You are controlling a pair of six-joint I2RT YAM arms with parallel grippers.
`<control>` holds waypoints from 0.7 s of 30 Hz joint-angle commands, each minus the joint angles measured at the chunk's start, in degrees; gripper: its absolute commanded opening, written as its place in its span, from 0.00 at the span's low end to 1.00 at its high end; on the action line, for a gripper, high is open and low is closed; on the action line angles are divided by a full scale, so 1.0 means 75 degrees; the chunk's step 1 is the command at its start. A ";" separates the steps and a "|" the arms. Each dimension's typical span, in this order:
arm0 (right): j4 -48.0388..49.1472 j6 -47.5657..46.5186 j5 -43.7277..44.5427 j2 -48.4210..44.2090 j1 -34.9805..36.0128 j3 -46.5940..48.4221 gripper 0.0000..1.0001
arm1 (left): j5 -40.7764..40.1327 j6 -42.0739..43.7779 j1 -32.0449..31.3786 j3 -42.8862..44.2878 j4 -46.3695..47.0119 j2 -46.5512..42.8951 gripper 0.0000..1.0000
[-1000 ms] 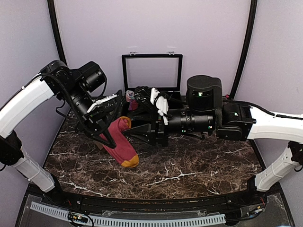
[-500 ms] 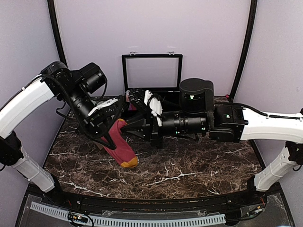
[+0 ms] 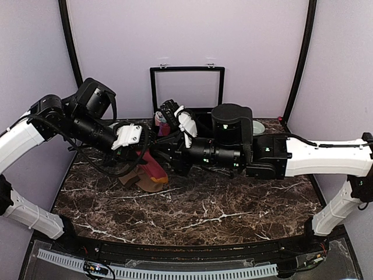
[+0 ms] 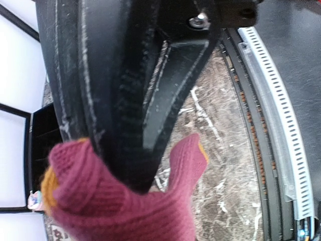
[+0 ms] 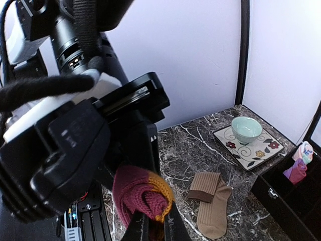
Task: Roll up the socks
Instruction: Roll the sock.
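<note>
At the left, the left gripper is held high over the table, and its black fingers are pressed together on the red-maroon sock. In the left wrist view the knitted fabric is seen bunched around the fingertips, with a trace of orange at its edge. Just beneath and slightly left of the held sock, the tan-brown sock is laid flat on the table. The lower end of the red-maroon sock is hung over it; whether the two touch cannot be told.

Directly to the right, the right gripper is brought up against the left one. Its fingers are closed on the same red-maroon sock, pinched at a maroon and orange fold. The sock is thus held between both grippers above the left-centre of the table.

Behind them, at the back edge, a black box is stood with its lid raised. A pink and light-blue bundle is seen inside it. Beside the box, a flowered plate is set on the table, and a pale green bowl is placed on it.
</note>
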 commanded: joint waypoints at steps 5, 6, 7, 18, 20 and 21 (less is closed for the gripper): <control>0.1910 0.1771 0.0535 0.0502 0.0040 -0.0229 0.00 | -0.1906 0.0166 -0.0180 -0.0557 0.1533 -0.0235 0.05; 0.1937 0.2045 0.0636 0.0566 0.0049 -0.0238 0.00 | -0.2215 0.0271 -0.0181 -0.0668 0.1740 -0.0285 0.05; 0.2012 0.2328 0.0732 0.0583 0.0044 -0.0283 0.00 | -0.2587 0.0471 -0.0197 -0.0835 0.1993 -0.0342 0.05; 0.2861 0.4675 0.0948 0.1260 0.0017 -0.0417 0.00 | -0.5070 0.2884 -0.0460 -0.3086 0.5706 -0.1360 0.15; 0.2945 0.5057 0.0915 0.1320 -0.0022 -0.0388 0.00 | -0.5193 0.3155 -0.0480 -0.3171 0.5992 -0.1387 0.16; 0.3038 0.5265 0.0878 0.1351 -0.0064 -0.0426 0.00 | -0.5227 0.3286 -0.0491 -0.3205 0.6118 -0.1394 0.17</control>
